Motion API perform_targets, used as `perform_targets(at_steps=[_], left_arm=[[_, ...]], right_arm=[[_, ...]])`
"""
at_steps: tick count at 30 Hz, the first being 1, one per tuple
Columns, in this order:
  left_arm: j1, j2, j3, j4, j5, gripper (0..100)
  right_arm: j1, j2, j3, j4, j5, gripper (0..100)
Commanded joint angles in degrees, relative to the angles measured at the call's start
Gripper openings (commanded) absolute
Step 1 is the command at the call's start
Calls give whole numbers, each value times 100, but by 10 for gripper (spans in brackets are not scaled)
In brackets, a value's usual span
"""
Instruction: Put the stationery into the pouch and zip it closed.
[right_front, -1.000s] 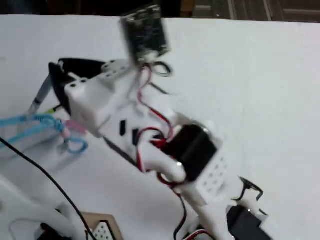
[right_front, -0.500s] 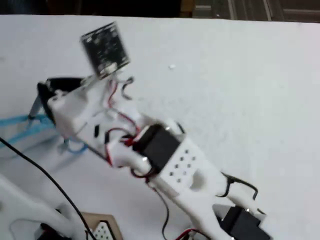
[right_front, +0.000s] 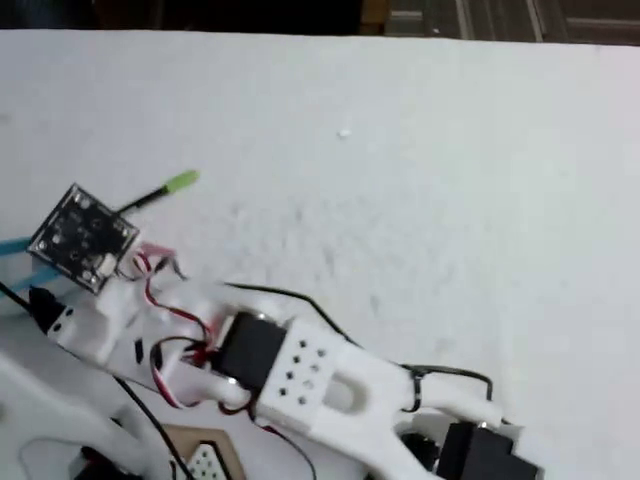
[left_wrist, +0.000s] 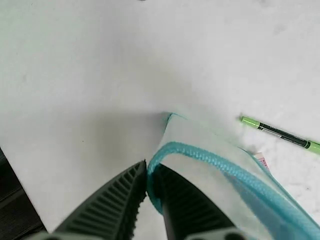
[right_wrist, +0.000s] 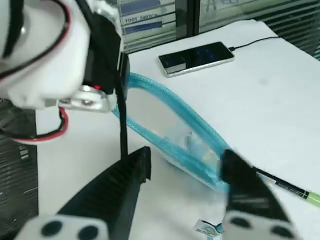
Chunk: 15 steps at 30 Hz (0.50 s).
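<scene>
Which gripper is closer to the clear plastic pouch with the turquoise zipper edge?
Left. The left gripper is shut on the turquoise rim of the clear plastic pouch. The right gripper hangs open over the pouch, gripping nothing.

The worktop (right_front: 450, 150) gives open room across the upper and right parts of the high view. An arm (right_front: 300, 370) lies across the lower left and blocks that corner, with the green pen (right_front: 155, 194) just above it. In the right wrist view, the pouch (right_wrist: 170, 125) stands close before the spread right gripper (right_wrist: 186, 152). A phone (right_wrist: 195, 56) lies beyond the pouch.
</scene>
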Motion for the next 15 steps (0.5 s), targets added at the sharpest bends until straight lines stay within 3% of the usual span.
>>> perform_targets(at_steps=[1,6,15], left_arm=[[40,57,9,9,-26,22],[40,57,9,9,-26,22],[40,57,9,9,-26,22]], right_arm=[[-48,-48,-26,-101,70,425],[198,-75,-35,-347,79,354],[1446,-831,-167,-321,79,343]])
